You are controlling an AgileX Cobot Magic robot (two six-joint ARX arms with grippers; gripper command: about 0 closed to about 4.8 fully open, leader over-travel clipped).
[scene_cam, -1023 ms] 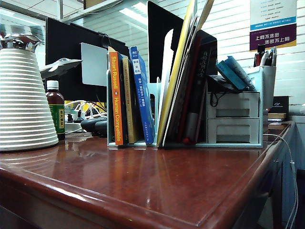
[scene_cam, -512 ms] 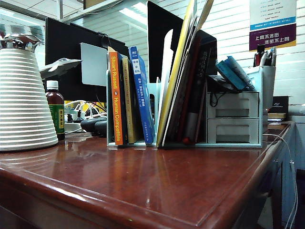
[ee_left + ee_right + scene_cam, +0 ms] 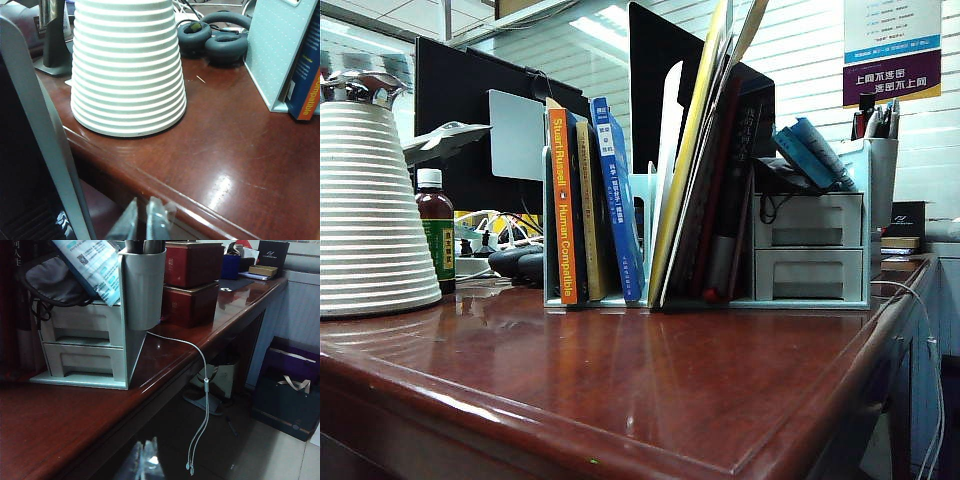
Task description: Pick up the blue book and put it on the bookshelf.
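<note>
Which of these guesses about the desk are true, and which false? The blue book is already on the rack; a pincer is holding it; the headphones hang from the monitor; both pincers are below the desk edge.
1. The blue book stands upright in the bookshelf, right of the orange-spined book. True.
2. A pincer holds the blue book. False: the left pincer and right pincer are both shut, holding nothing.
3. The headphones hang from a monitor. False: they lie on the desk.
4. Both pincers sit below the desk edge. False: they are higher than the desk top.

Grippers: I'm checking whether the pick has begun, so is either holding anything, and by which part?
Nothing is held. The left gripper and right gripper are both shut and empty, higher than the desk top. The bright blue paperback book already stands in the mint-green bookshelf.
</note>
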